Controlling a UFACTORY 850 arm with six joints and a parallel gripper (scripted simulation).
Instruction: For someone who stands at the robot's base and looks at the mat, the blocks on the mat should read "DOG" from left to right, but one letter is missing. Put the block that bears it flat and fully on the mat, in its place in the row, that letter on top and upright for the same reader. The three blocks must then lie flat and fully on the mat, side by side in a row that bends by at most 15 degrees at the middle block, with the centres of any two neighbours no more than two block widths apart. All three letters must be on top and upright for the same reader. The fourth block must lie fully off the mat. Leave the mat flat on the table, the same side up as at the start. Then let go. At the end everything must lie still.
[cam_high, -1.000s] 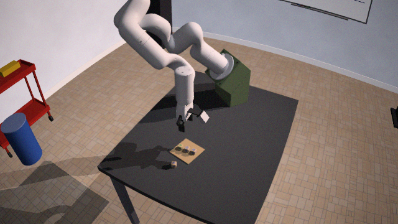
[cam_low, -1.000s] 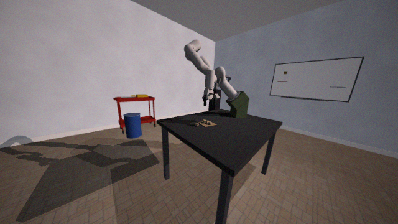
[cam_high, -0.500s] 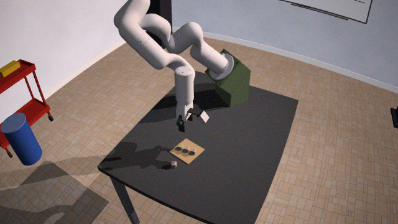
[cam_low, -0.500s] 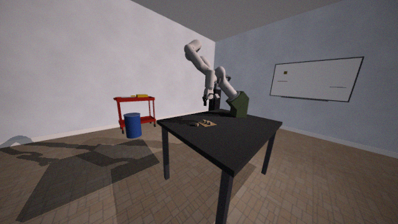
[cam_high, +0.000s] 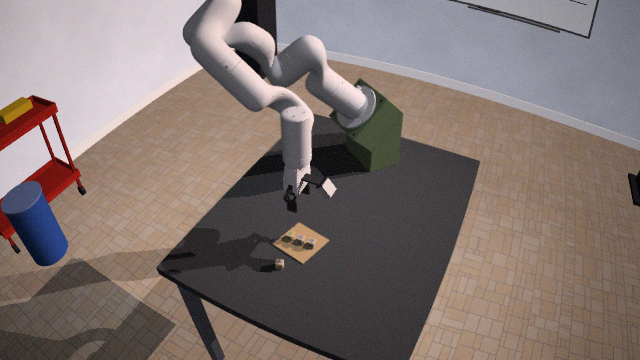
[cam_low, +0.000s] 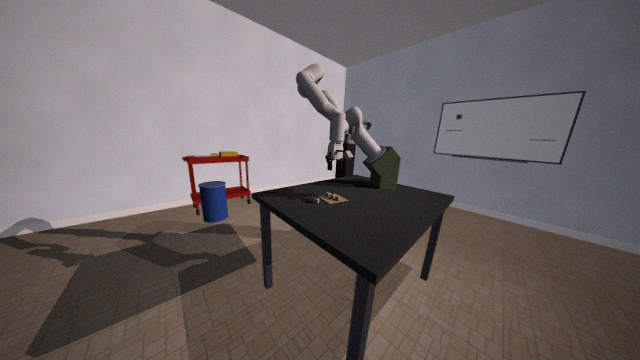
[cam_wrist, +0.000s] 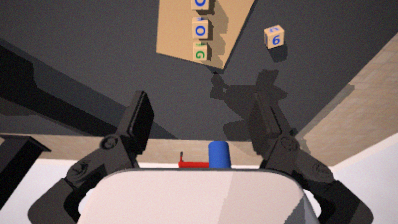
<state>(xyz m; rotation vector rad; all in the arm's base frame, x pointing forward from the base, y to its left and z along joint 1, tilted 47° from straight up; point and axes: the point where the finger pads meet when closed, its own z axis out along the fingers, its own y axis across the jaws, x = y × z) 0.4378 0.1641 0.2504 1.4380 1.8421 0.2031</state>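
A tan mat (cam_high: 301, 246) lies on the black table. Three wooden letter blocks stand on it in a row (cam_high: 298, 241). In the wrist view the nearest shows a green G (cam_wrist: 200, 52), the middle one a blue O (cam_wrist: 200, 28), and the third (cam_wrist: 201, 4) is cut off at the frame's top edge. A fourth block (cam_high: 279, 263) with a blue letter lies off the mat on the table; it also shows in the wrist view (cam_wrist: 274, 36). My gripper (cam_high: 291, 196) hangs well above the table, between the mat and the base, open and empty; its fingers show in the wrist view (cam_wrist: 202, 125).
The green robot base (cam_high: 373, 131) stands at the table's far edge. A red cart (cam_high: 31, 145) and a blue barrel (cam_high: 34, 222) stand on the floor to the left, away from the table. The table's near-left corner (cam_high: 165, 270) is well away from the lone block.
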